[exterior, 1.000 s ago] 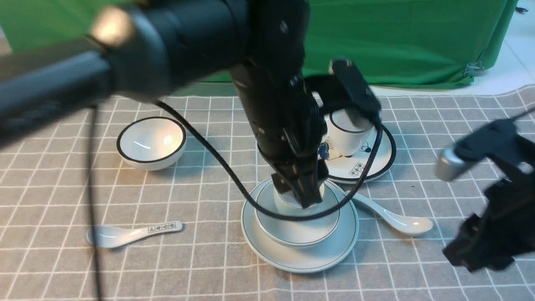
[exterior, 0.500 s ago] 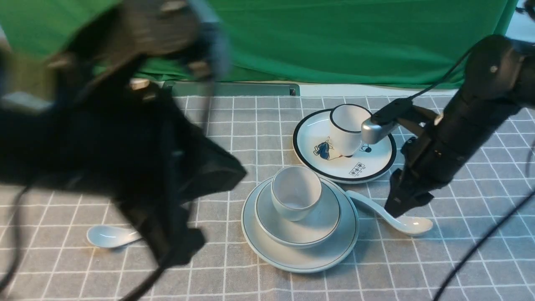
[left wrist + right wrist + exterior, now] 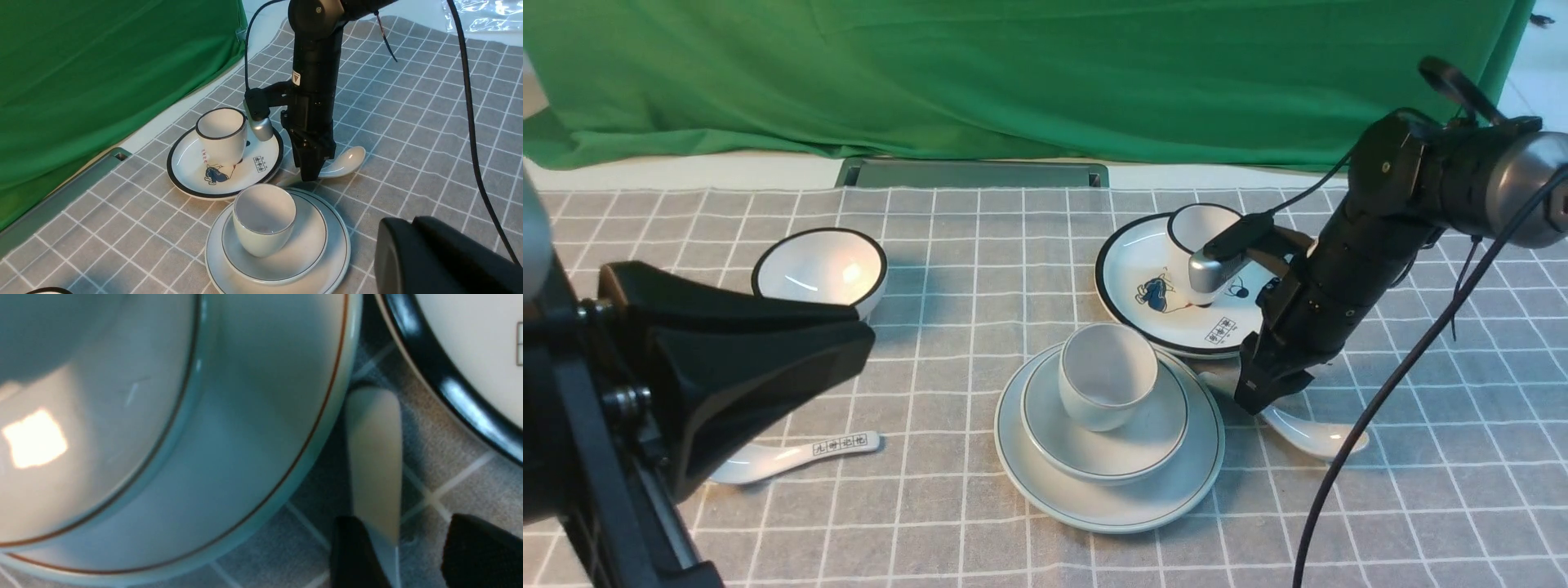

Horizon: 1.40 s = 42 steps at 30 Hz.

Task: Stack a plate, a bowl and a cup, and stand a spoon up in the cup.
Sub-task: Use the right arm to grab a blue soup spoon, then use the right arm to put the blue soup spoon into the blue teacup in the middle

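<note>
left hand (image 3: 404, 245): together, withdrawn from cup (image 3: 1107, 371) | right hand (image 3: 1262, 398): apart, lowered astride spoon (image 3: 1319, 437) handle

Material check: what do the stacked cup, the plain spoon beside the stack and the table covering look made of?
The cup looks like glazed ceramic, perhaps porcelain: glossy pale bluish-white with soft highlights. The spoon seems the same: glossy white, smooth. The tablecloth looks like woven fabric: matt grey, white grid lines, slight ripples.
</note>
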Each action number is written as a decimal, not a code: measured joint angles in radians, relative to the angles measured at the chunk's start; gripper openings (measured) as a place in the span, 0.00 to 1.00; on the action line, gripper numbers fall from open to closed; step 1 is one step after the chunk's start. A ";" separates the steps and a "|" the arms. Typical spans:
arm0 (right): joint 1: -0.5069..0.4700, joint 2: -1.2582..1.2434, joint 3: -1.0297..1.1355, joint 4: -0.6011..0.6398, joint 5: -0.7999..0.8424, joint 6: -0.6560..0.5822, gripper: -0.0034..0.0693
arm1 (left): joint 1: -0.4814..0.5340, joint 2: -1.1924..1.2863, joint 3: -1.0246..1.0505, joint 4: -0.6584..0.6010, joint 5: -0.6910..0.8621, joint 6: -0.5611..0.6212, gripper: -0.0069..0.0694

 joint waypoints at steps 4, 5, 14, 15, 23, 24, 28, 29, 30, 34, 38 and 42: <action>0.009 0.018 0.000 -0.001 -0.019 -0.008 0.52 | 0.000 0.000 0.002 -0.003 0.001 -0.001 0.10; 0.012 0.019 -0.001 -0.002 -0.029 -0.011 0.52 | 0.000 0.000 0.003 -0.003 0.002 -0.002 0.10; 0.031 0.026 -0.008 -0.039 -0.047 -0.009 0.44 | 0.000 0.000 0.006 -0.004 0.009 -0.011 0.10; 0.031 0.026 -0.008 -0.046 -0.047 0.003 0.40 | 0.000 0.000 0.006 -0.004 0.013 -0.016 0.10; 0.031 0.014 -0.009 -0.064 0.017 0.040 0.28 | 0.000 0.000 0.006 -0.012 0.039 -0.021 0.10; 0.033 -0.002 -0.007 -0.067 0.051 0.053 0.28 | 0.000 0.000 0.006 -0.012 0.044 -0.021 0.10; 0.033 -0.082 -0.005 -0.069 0.122 0.103 0.28 | 0.000 0.000 0.006 -0.012 0.068 -0.022 0.10; 0.033 -0.116 -0.002 -0.070 0.142 0.124 0.28 | 0.000 0.000 0.006 -0.011 0.076 -0.022 0.10; 0.033 -0.154 0.006 -0.070 0.154 0.140 0.28 | 0.000 0.000 0.006 -0.011 0.078 -0.024 0.10; 0.033 -0.350 0.126 -0.041 0.105 0.203 0.28 | 0.000 0.000 0.006 -0.005 0.084 -0.024 0.10; 0.049 -0.577 0.372 0.189 -0.187 0.120 0.28 | 0.000 0.000 0.006 0.004 0.084 -0.024 0.10; 0.159 -0.732 0.585 0.586 -0.609 -0.166 0.28 | 0.000 0.000 0.006 0.015 0.084 -0.024 0.10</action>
